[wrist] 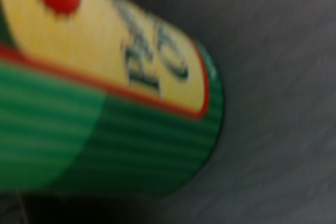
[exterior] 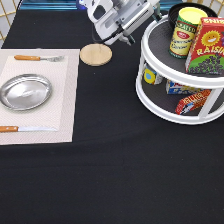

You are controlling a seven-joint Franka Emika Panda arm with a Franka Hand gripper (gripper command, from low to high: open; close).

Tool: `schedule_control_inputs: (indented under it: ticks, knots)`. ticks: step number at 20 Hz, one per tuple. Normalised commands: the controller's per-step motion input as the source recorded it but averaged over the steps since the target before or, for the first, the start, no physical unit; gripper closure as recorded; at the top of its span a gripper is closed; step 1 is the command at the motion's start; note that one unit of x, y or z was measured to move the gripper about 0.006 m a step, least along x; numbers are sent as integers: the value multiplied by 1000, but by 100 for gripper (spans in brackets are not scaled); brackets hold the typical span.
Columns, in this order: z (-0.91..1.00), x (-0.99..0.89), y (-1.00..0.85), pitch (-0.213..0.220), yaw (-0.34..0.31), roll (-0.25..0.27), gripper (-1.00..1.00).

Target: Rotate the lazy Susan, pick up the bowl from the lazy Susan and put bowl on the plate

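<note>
The black bowl (exterior: 173, 14) sits at the back of the lazy Susan's (exterior: 150, 47) upper tier, at the exterior view's top right, mostly hidden behind a green and yellow can (exterior: 182, 31). My gripper (exterior: 149, 15) reaches in from the exterior view's top, at the left edge of the upper tier, close to the bowl and the can. The wrist view is filled by the can (wrist: 112, 100) standing close by on the grey shelf (wrist: 285, 125). The silver plate (exterior: 25, 91) rests empty on a pale placemat (exterior: 65, 100) at the exterior view's left.
A red raisin box (exterior: 206, 45) stands beside the can on the upper tier. Several packets (exterior: 185, 97) fill the lower tier. A round wooden coaster (exterior: 95, 54) lies left of the turntable. A fork (exterior: 37, 58) and a knife (exterior: 20, 129) flank the plate.
</note>
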Motion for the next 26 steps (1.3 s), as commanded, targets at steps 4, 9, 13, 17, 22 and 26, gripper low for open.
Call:
schedule_control_inputs:
  ticks: [4,9,13,17,22,26]
  knots:
    - [-21,-43,194,43,3,-13,-100]
    - [-210,21,129,73,0,-4,-100]
    - [-315,-154,44,23,0,0,-100]
    - [-74,-92,0,0,0,-37,-100]
    - [0,173,21,0,0,-63,-100]
    - [-1,436,0,0,0,-59,-100]
